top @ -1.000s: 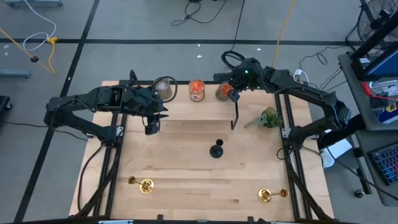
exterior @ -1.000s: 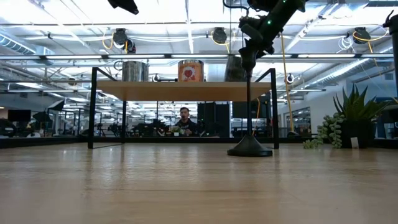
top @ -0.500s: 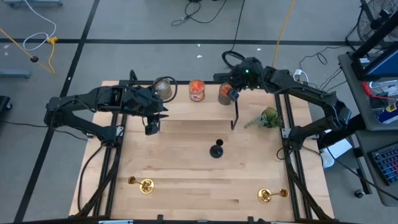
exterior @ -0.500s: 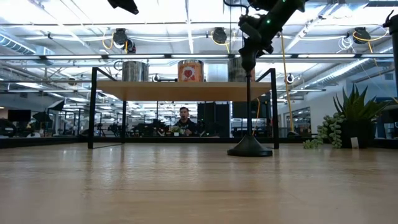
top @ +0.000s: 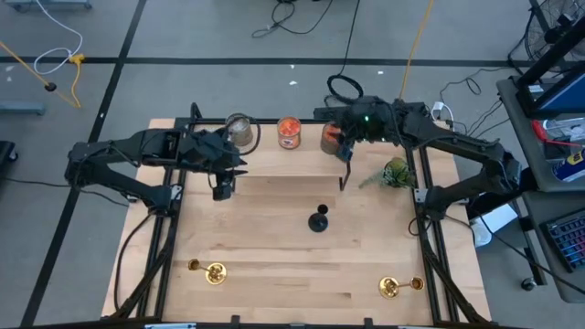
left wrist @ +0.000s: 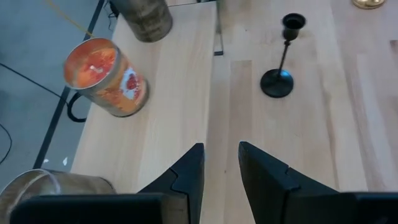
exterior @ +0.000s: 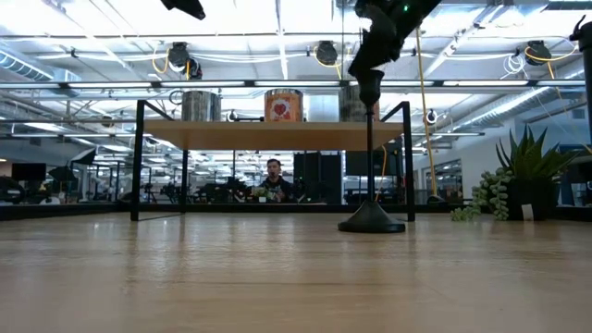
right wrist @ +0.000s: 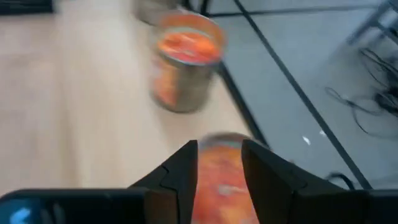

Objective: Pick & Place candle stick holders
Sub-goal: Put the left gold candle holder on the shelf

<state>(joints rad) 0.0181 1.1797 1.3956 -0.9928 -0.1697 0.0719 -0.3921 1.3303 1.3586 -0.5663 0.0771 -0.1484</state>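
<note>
The black candle holder (top: pixel 318 219) stands upright mid-table (top: pixel 274 274), nothing touching it, and it's our landmark. Behind it runs a raised shelf (top: pixel 274 157) carrying three jars. The right pincer (top: pixel 345 152) hovers over the shelf's end behind the holder, its fingers parted a little around nothing, an orange-filled jar (right wrist: pixel 214 180) just beyond them. The left pincer (top: pixel 222 186) hangs well off to the holder's left, by the shelf, fingers slightly apart and empty. Two gold candle holders sit nearer the front edge than the black one: one far left (top: pixel 212 271), one far right (top: pixel 391 287).
</note>
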